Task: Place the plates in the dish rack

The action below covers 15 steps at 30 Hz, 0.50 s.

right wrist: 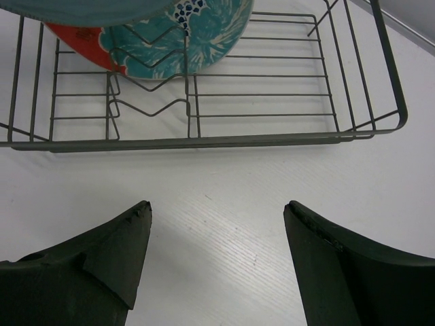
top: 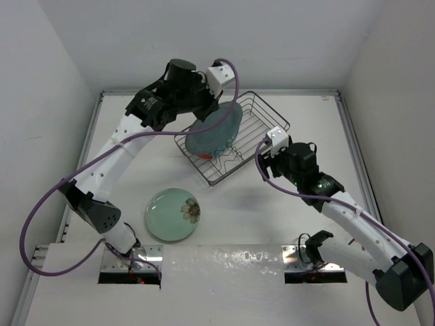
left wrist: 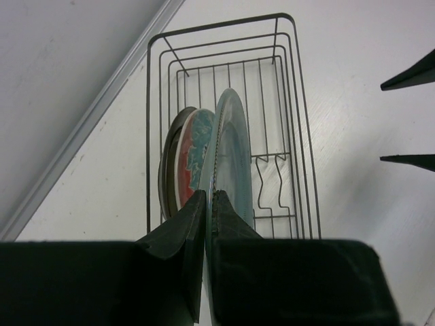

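A pale teal plate (top: 216, 129) hangs on edge over the dish rack (top: 268, 112), pinched by the left gripper (left wrist: 209, 197); the flowered plate (top: 173, 214) lies flat on the white table (top: 272, 224). Near the rack the right gripper (right wrist: 217, 210) gapes wide, empty. Plain white walls (top: 238, 41) enclose three sides

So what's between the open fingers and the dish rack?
Nothing, just bare white table between the right fingers and the dish rack, seen in the right wrist view.
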Each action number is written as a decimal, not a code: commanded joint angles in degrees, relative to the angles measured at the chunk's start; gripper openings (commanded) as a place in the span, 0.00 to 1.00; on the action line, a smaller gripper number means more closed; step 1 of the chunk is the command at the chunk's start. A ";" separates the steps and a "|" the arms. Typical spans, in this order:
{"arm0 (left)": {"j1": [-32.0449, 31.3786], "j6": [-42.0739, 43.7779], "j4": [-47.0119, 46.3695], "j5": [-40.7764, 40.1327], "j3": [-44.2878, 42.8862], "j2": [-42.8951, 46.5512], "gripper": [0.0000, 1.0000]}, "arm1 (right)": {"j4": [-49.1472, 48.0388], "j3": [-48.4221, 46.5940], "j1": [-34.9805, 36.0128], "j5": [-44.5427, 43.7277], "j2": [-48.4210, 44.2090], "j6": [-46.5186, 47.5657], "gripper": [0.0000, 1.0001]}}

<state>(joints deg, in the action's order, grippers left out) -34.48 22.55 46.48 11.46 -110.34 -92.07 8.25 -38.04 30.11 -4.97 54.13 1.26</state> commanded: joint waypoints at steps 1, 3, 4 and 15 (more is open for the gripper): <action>-0.41 -0.84 -11.31 -0.65 -1.19 0.41 0.00 | -1.74 0.42 -0.23 1.81 -1.22 -0.47 0.77; -0.85 -0.49 -12.20 -1.18 -0.40 -0.65 0.00 | -2.01 0.69 -0.22 2.42 -1.66 -0.47 0.77; -1.20 -0.22 -12.46 -1.53 -0.14 -0.91 0.00 | -1.92 0.78 -0.23 2.34 -1.83 -0.47 0.77; -3.31 1.53 -16.77 -6.54 2.68 -3.81 0.00 | -1.92 1.48 -0.23 2.77 -2.80 -0.11 0.77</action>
<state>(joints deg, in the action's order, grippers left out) -37.08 22.72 40.53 7.55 -106.28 -97.56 8.23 -36.75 30.11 -3.14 52.27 1.28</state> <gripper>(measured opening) 0.028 0.774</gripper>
